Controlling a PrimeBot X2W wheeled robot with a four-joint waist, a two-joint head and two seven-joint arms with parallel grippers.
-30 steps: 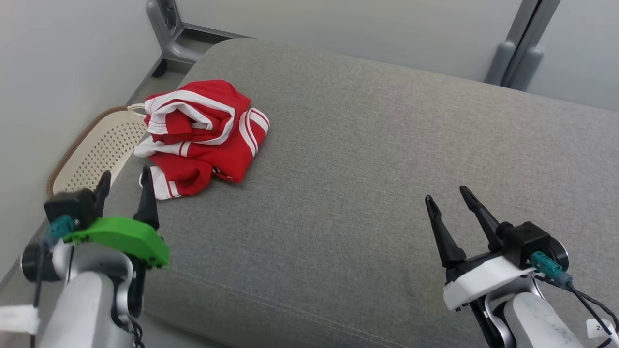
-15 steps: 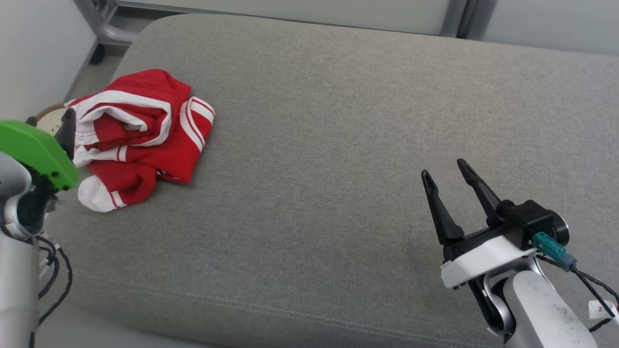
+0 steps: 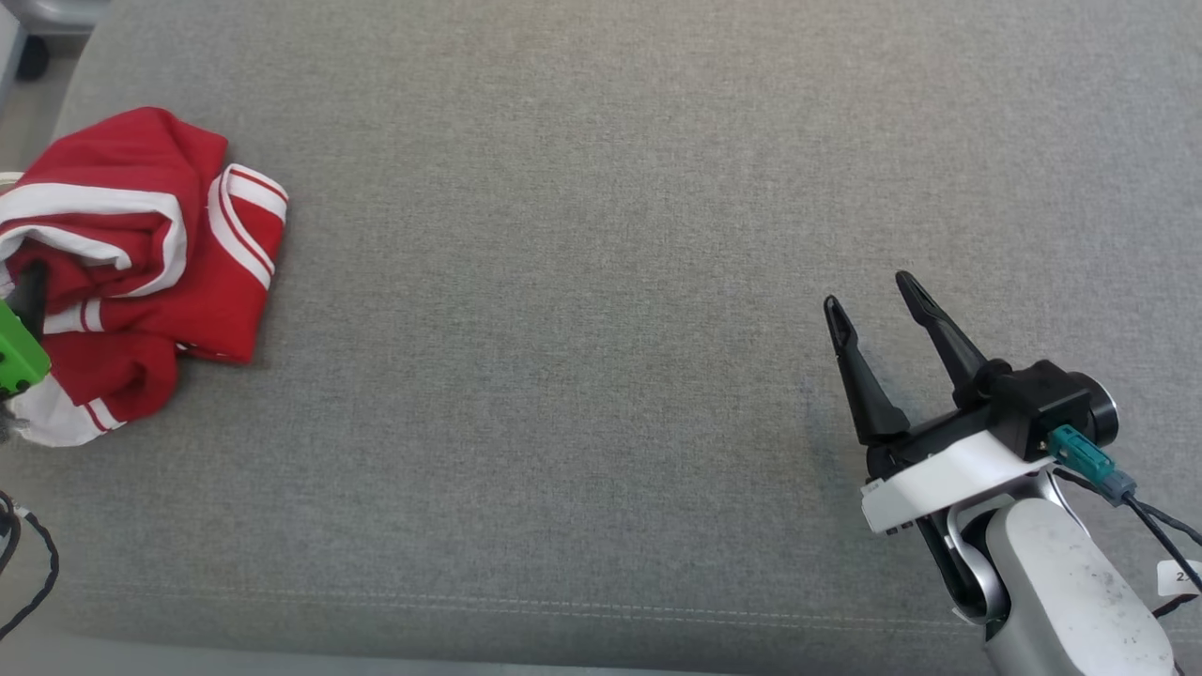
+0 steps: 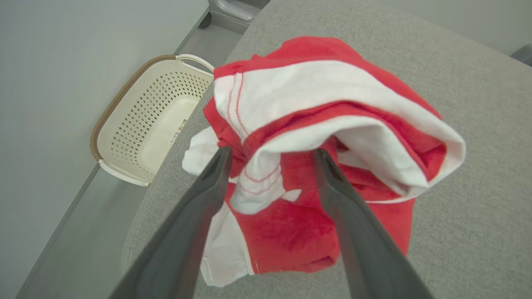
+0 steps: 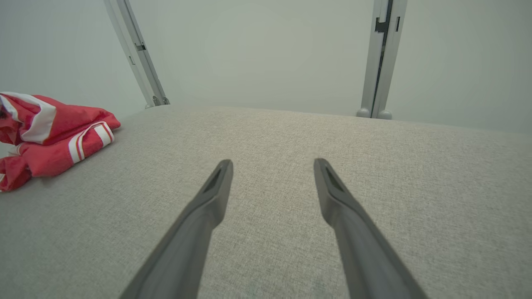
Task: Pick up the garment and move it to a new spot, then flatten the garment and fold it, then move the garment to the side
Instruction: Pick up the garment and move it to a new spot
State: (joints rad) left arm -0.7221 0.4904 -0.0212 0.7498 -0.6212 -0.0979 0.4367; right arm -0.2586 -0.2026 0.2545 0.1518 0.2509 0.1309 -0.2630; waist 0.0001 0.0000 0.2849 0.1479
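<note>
The garment [image 3: 150,235] is red with white stripes and lies crumpled at the left end of the grey cushion [image 3: 601,188]. In the left wrist view, my left gripper [image 4: 272,155] is open right over the garment [image 4: 332,104], its two dark fingers straddling a raised white-edged fold without closing on it. In the head view, its green housing [image 3: 14,352] shows at the left edge beside the cloth. My right gripper [image 3: 869,293] hovers open and empty over bare cushion at the right, far from the garment [image 5: 50,137]. The right gripper [image 5: 273,162] has nothing between its fingers.
A cream perforated basket [image 4: 141,124] with a brown rim stands on the floor just past the cushion's left end, against a pale wall. Grey metal frame posts [image 5: 382,62] rise behind the cushion's far edge. Wide bare cushion lies between the garment and my right gripper.
The head camera has tilted down and turned, shifting the whole picture. My left gripper has moved forward from the cushion's front left corner to the garment. The right gripper has moved a little and come lower.
</note>
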